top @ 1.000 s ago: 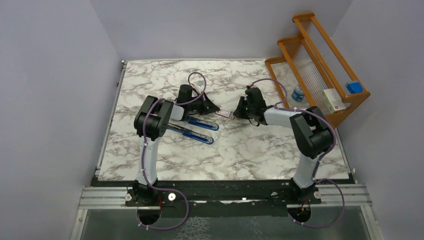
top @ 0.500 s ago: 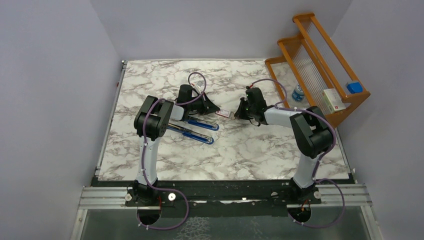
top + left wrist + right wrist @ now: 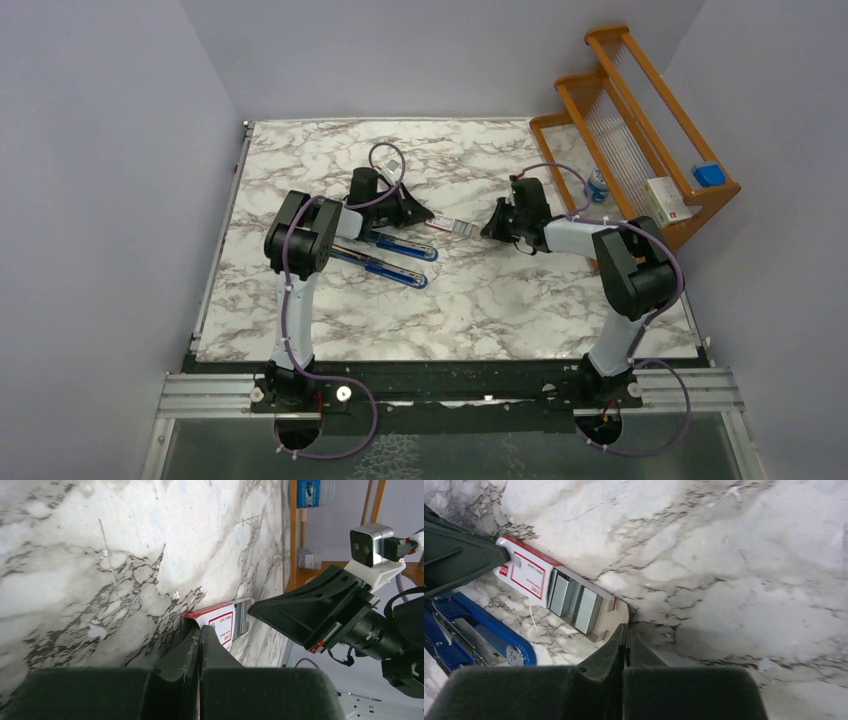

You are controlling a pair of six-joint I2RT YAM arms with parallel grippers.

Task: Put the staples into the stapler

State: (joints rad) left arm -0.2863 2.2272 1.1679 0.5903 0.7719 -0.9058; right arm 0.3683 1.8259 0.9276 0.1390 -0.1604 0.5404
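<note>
- Blue stapler (image 3: 392, 262): lies open, nearest the arm bases, at 8 o'clock from the box. Its long axis runs 10–4 o'clock, free ends toward 4.
- Left gripper (image 3: 200, 630): fingers closed on the box sleeve (image 3: 220, 625).
- Staples (image 3: 574, 600): grey strips in the drawn-out cardboard tray (image 3: 615, 614), at 3 o'clock from the left fingers. Box axis 9–3 o'clock, tray opening toward 3.
- Right gripper (image 3: 626, 628): fingers closed, apparently pinching the tray's end; this arm is nearer the strips.
</note>
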